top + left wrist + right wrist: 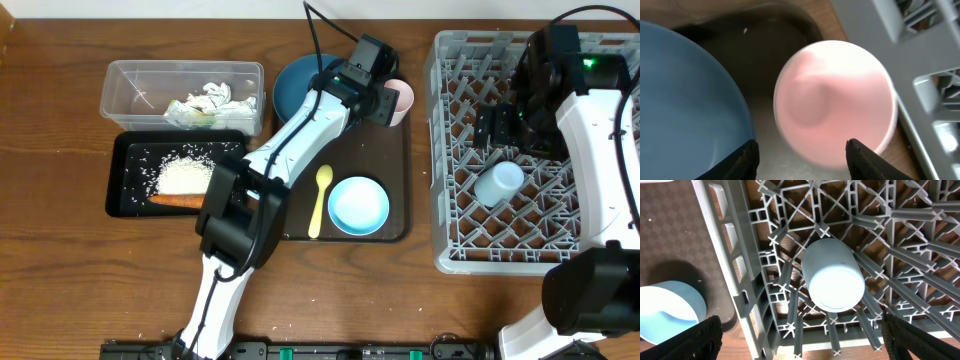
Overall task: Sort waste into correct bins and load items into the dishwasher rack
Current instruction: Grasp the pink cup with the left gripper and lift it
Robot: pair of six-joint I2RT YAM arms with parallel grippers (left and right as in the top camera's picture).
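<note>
My left gripper (387, 100) is open right above the pink cup (401, 96), which fills the left wrist view (835, 105) between the fingertips (802, 162). The dark blue bowl (298, 84) sits beside it (685, 100). The white bowl with light blue inside (358, 205) and the pale yellow spoon (320, 200) lie on the brown tray (392, 160). My right gripper (500, 125) is open and empty above the grey dishwasher rack (460, 255), where the light blue cup (498, 183) stands upside down (832, 275). Paper wrappers (205, 103) lie in the clear tub (125, 85). Rice (183, 176) and carrot (175, 201) lie in the black tray (117, 195).
The rack's wall (725, 255) runs close beside the brown tray, with the white bowl (670, 307) just outside it. A few rice grains lie on the brown tray.
</note>
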